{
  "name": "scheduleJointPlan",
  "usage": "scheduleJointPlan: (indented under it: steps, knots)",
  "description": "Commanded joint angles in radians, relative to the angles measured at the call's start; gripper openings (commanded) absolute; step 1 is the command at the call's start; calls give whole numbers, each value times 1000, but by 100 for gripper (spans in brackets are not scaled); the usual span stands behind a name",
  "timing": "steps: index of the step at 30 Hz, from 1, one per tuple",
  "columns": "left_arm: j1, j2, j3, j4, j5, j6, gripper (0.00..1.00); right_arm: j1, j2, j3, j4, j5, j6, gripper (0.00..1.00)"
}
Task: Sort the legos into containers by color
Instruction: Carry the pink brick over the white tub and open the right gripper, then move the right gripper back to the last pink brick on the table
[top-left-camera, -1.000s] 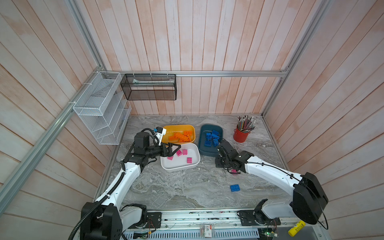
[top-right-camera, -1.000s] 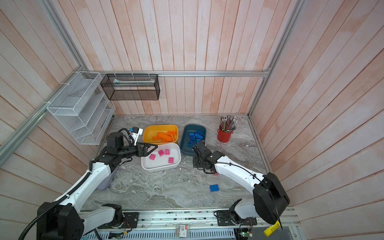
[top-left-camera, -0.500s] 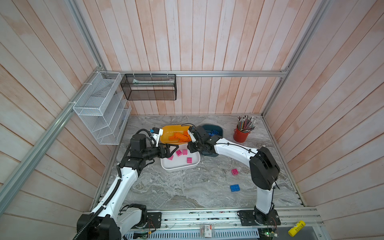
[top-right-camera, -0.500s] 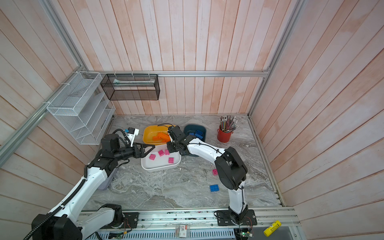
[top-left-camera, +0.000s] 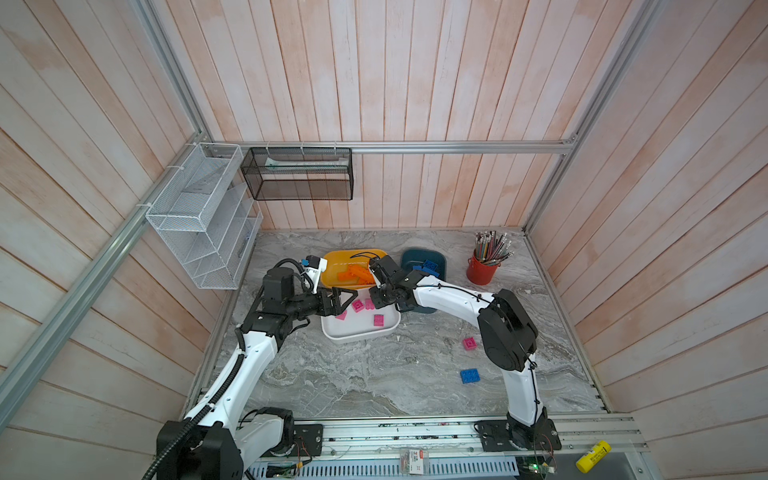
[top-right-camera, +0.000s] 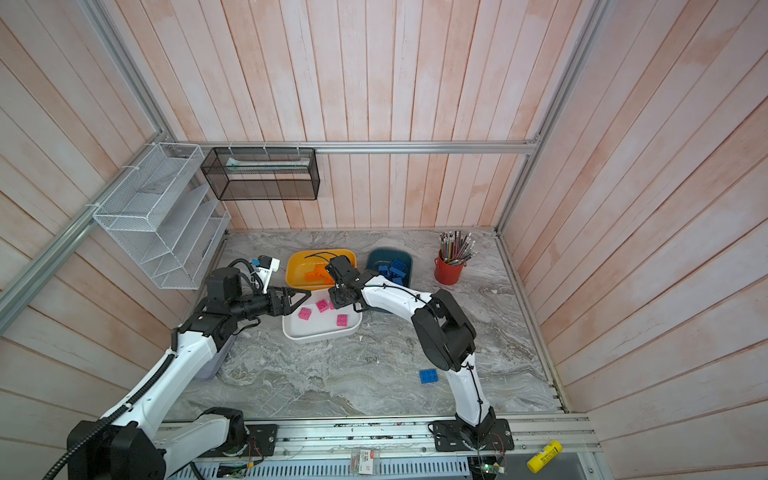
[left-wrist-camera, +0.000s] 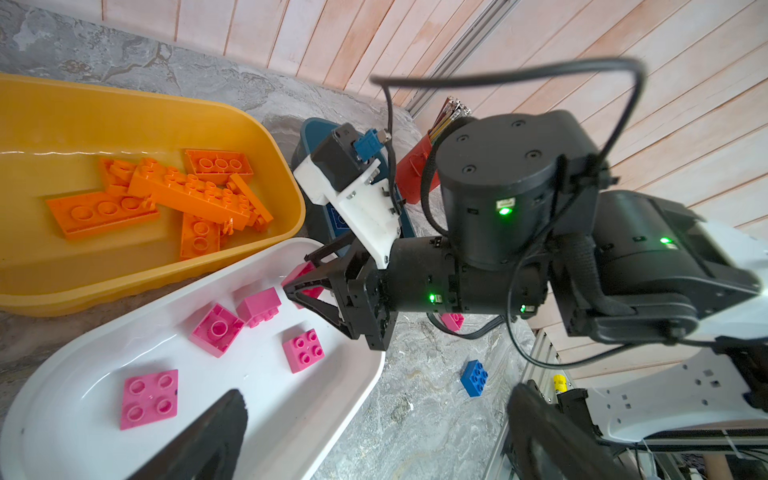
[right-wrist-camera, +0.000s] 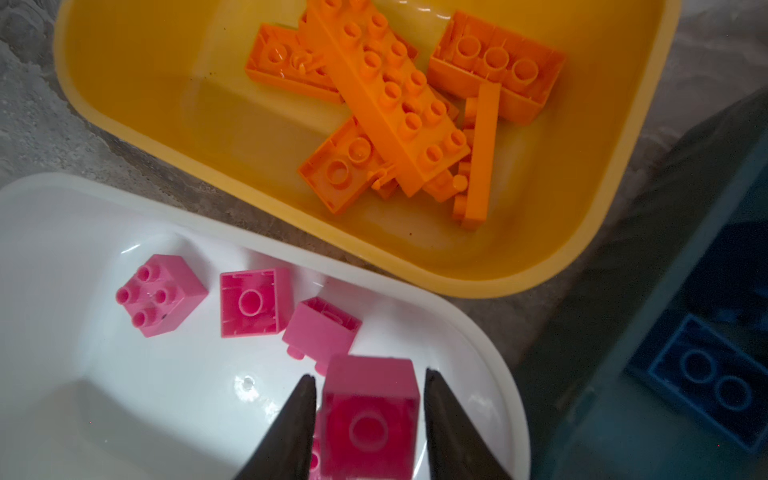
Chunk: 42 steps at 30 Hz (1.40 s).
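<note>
The white tub (top-left-camera: 357, 334) holds several pink legos (right-wrist-camera: 249, 301). Over its right end my right gripper (right-wrist-camera: 368, 374) stands slightly open. A pink brick (right-wrist-camera: 370, 411) sits between the fingers with a thin gap on each side. My left gripper (left-wrist-camera: 376, 407) is wide open and empty at the tub's left end (top-left-camera: 349, 297). Orange legos (right-wrist-camera: 386, 104) lie in the yellow tub (top-left-camera: 332, 274), and blue legos (top-right-camera: 395, 268) in the teal tub (top-left-camera: 440, 257). On the table, one pink brick (top-left-camera: 470, 343) and one blue brick (top-left-camera: 470, 375) lie loose.
A red pencil cup (top-left-camera: 482, 270) stands at the back right. White (top-left-camera: 199, 220) and black (top-left-camera: 299, 174) wire baskets hang on the walls at the back left. The two grippers face each other closely across the white tub. A yellow object (top-left-camera: 592, 456) lies beyond the front rail.
My right arm swung from the table's right side across to the white tub carrying a pink brick, and its jaws have now parted from it. The left arm shifted only slightly.
</note>
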Motion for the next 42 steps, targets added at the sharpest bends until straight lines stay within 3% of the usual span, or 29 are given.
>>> scheduleJointPlan:
  steps: [1,6,12,18,22,26,29,33,42]
  knots:
    - [4,6,-11,17,4,9,100,4,-58,1,-50,49,-6,49]
    - [4,5,-13,19,12,9,100,-10,-200,-80,-106,100,-4,52]
    - [0,-2,-27,41,28,-10,99,-76,-470,-314,-198,195,3,60]
    - [-9,3,-29,41,34,-9,100,-178,-715,-529,-278,180,-35,70]
    - [-10,1,-38,47,27,-8,99,-235,-816,-661,-256,122,7,73]
    - [-9,0,-44,52,27,-11,100,-284,-829,-720,-215,109,69,74]
    - [-9,-10,-41,31,17,7,100,-352,-814,-786,-191,29,93,77]
    - [-9,-9,-46,26,15,12,100,-356,-793,-845,-187,94,130,78]
    - [-9,15,-38,29,20,20,100,-358,-733,-934,-97,69,163,75]
